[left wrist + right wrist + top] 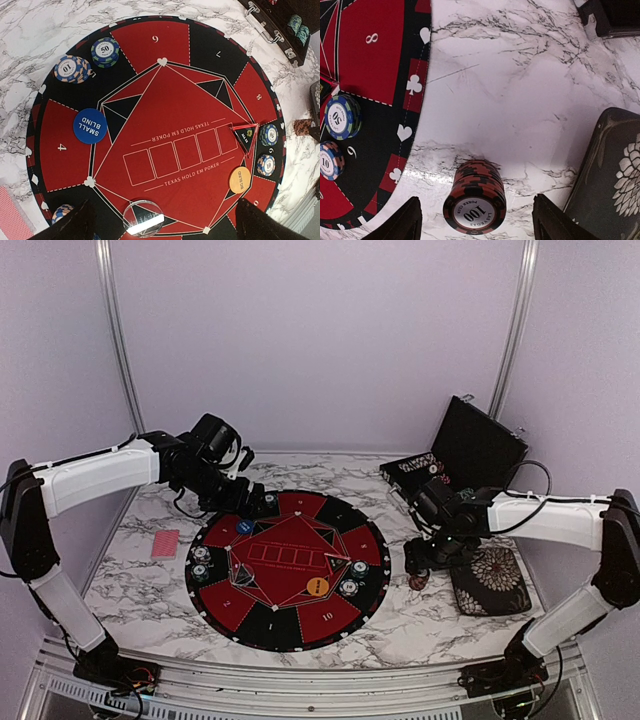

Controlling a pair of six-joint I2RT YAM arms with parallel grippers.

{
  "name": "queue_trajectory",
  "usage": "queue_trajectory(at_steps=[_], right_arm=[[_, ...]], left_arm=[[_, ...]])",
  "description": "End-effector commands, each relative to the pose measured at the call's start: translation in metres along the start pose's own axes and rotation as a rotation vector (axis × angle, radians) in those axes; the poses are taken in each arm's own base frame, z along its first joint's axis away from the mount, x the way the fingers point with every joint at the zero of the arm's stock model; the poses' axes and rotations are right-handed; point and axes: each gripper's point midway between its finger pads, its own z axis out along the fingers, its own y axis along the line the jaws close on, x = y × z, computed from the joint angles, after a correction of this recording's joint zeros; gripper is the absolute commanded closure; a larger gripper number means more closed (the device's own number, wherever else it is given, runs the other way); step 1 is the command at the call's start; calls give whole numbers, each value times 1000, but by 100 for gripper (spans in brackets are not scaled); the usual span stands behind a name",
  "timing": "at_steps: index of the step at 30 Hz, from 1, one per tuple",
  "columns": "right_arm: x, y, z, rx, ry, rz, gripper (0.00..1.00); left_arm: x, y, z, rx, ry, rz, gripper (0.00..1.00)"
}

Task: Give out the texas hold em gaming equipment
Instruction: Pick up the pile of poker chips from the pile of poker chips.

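On veined marble [530,75], ridged cylindrical chip stack [475,200]

A red-and-black stack of 100 chips [475,200] stands upright on the marble desk [520,75], just off the round mat's [165,40] edge. On the mat, striped 10 [73,69] and 50 [105,52] stacks sit side by side. The blue small-blind disc [90,126] and orange big-blind disc [240,179] lie flat. Red-backed cards [165,543] rest beside the mat.
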Motion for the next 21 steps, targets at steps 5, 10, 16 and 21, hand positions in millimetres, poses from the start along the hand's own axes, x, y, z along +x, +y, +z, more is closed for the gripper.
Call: queue_trajectory(at_steps=[5,10,16,21], right_arm=[[9,-4,10,31,32,5,30],[9,-3,12,42,33,-5,34],[9,1,15,56,35,-22,40],[10,1,16,76,39,-33,44]], left_arm=[[-1,-5,3,20,1,15,1],[0,-6,4,24,6,10,1],[3,-5,5,21,11,10,1],[3,-5,4,24,11,8,1]])
